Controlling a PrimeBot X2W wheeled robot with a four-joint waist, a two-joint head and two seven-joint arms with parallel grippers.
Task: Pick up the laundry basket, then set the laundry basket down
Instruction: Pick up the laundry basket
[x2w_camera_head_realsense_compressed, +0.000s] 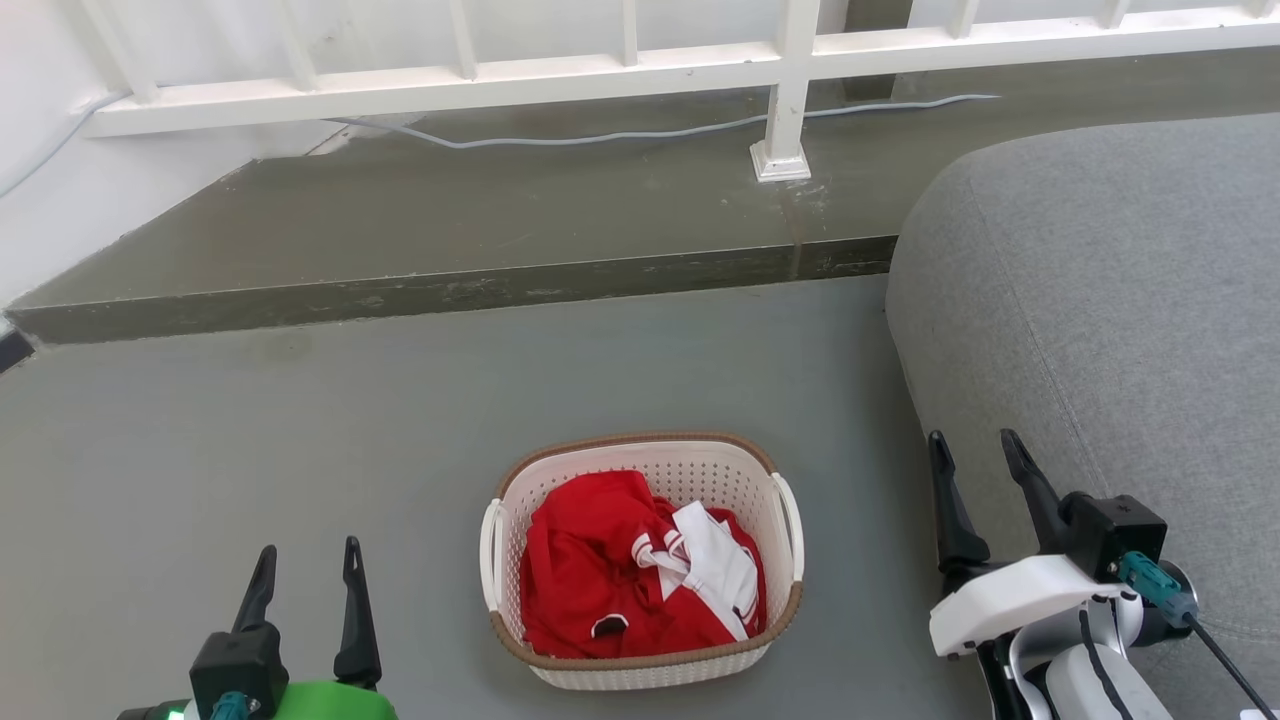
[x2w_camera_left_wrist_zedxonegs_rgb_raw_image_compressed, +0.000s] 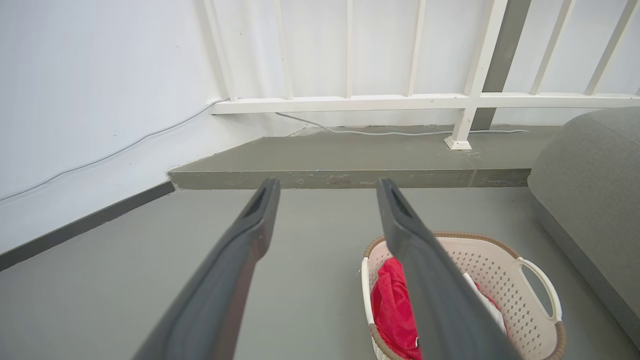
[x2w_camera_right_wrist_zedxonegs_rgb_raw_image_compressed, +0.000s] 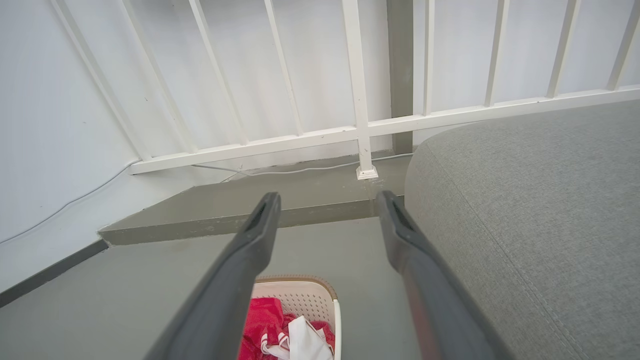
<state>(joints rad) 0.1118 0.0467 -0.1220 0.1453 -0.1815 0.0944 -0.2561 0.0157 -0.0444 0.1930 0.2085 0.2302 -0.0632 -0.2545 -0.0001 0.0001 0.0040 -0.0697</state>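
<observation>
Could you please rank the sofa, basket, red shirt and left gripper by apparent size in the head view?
Largest to smallest:
sofa
basket
red shirt
left gripper
The gripper's nearness to the camera flatters it.

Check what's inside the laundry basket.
Inside the laundry basket: crumpled red clothing with white-striped trim, and a piece of white fabric lying on top toward its right side. The clothing covers the basket's floor, so anything beneath it cannot be seen.
</observation>
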